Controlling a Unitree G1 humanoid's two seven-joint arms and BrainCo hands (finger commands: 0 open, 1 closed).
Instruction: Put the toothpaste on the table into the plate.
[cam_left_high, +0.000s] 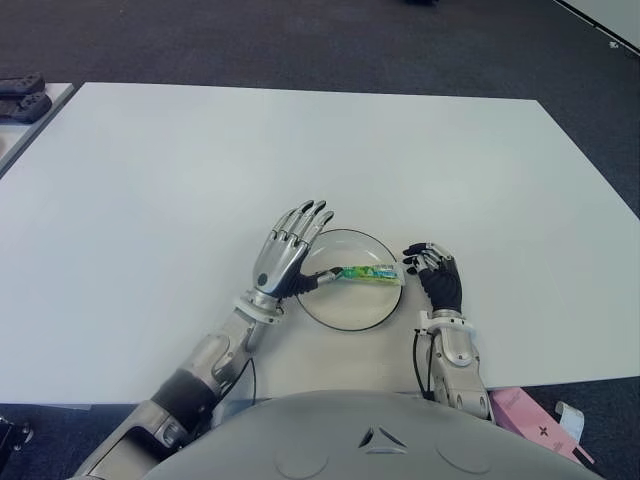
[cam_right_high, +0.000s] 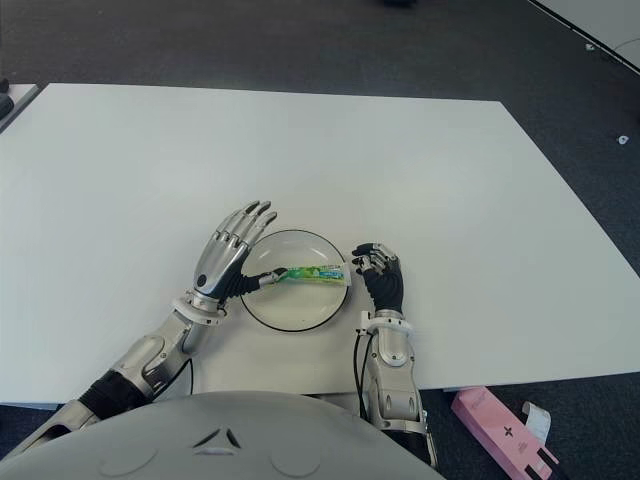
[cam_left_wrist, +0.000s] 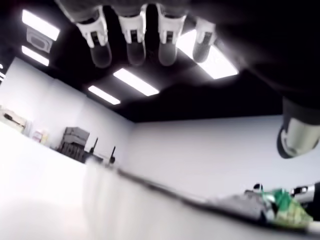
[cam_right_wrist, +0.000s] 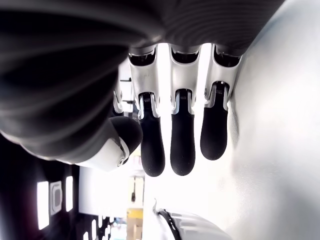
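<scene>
Nearest to us, at the table's front edge, a pink box lies on the dark floor to our right, just off the white table. On the table ahead of it our right hand shows just to the right of the plate, palm facing left, its dark fingers loosely curved and a little apart, open and holding nothing; we cannot tell whether it touches the plate's rim. Our left hand sits at the plate's left side, its four silver fingers stretched out straight and slightly fanned over the plate's far-left rim, while the thumb reaches inward toward the capped end of the toothpaste. We cannot tell whether the thumb tip actually touches the tube; the left wrist view shows the fingers extended and gripping nothing, with the green tube low beside the thumb. The toothpaste, a green tube, lies inside the round white plate, flat and running left to right across its middle, its far end reaching the right rim close to our right fingertips. Beyond the plate the table stretches away bare and white. At the far left, on a separate surface beside the table, we see two dark objects that we cannot identify, and past the table's far edge lies dark carpet.
</scene>
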